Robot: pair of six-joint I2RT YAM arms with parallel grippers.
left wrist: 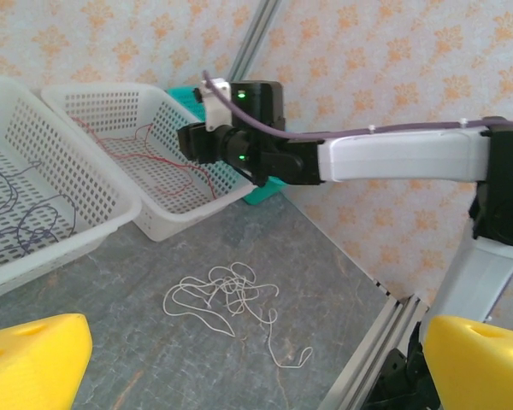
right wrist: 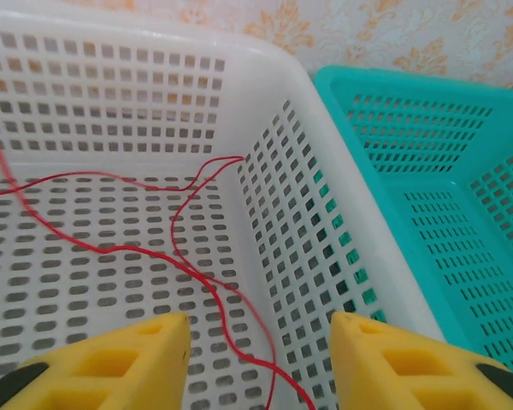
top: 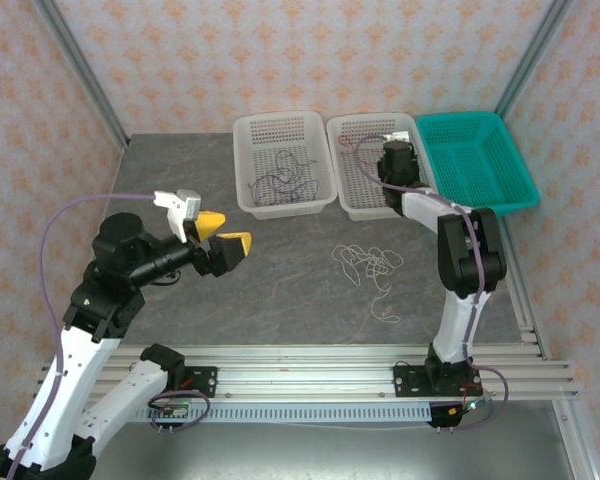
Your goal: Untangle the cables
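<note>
From above, your left pincer (top: 223, 237) gapes wide over the surface's left side; pale cables (top: 370, 268) lie tangled mid-surface. Left wrist view: they look light, limp and springy, so pinch one outlying loop. Right wrist view: your right pincer (right wrist: 258, 337) stands parted, empty, above red cables (right wrist: 154, 256) in the white basket (right wrist: 239, 64).

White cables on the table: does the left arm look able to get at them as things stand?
Probably yes: the left claw is open, and the white cables lie loose on the table with nothing standing between them.
</note>
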